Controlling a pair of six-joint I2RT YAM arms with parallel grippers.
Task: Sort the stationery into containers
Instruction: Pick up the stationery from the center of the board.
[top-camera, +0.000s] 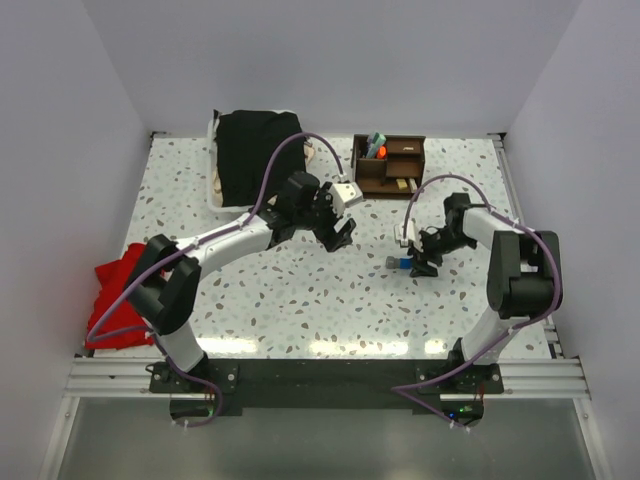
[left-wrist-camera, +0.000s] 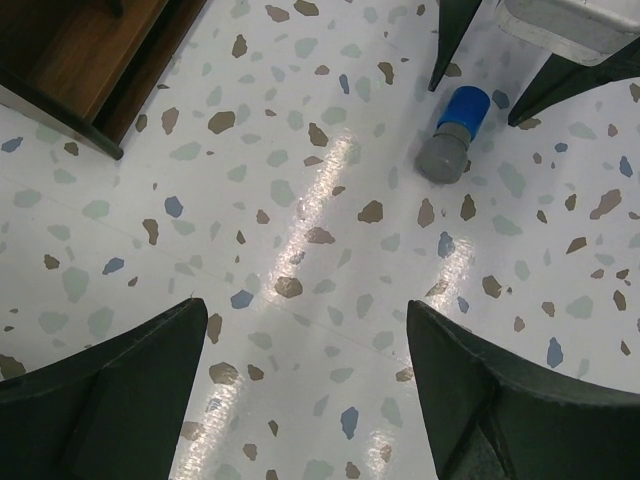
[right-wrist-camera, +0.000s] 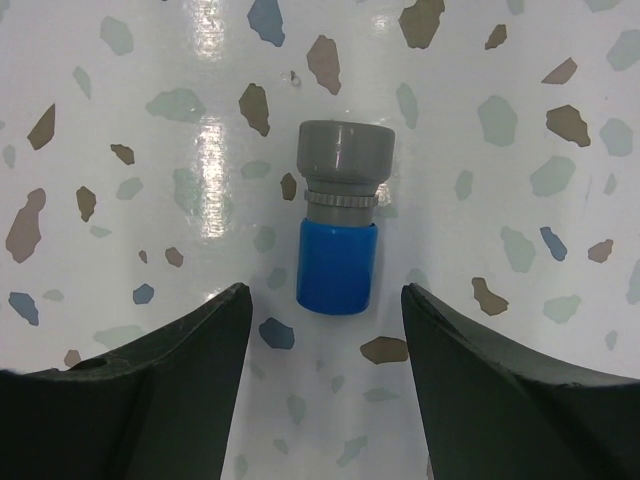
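Currently looking down on a speckled terrazzo table (top-camera: 300, 300), taking up most of the top view. Finding a black cloth (top-camera: 255, 155) draping over a white tray (top-camera: 214, 190) at the far left, and a red cloth (top-camera: 115, 295) hanging off the table's left edge. Seeing the dark brown wooden organiser (top-camera: 390, 165) sitting at the far side, right of centre, well apart from both cloths. Noting the left gripper (top-camera: 340, 230) hovering over bare table just in front of and left of the organiser, fingers spread wide and grasping nothing; catching the organiser's corner in the top left of its wrist view. Watching the right gripper (top-camera: 420, 258) hanging low over the table right of centre, jaws parted and straddling the blue-grey sharpener (right-wrist-camera: 340, 225) without touching it. Spotting that sharpener lying on its side on the table, grey end pointing away from the right wrist, blue end sitting between the two fingertips. Picking out an orange-capped marker (top-camera: 381, 152) and pale pens (top-camera: 373, 140) standing in the organiser's rear left compartment.
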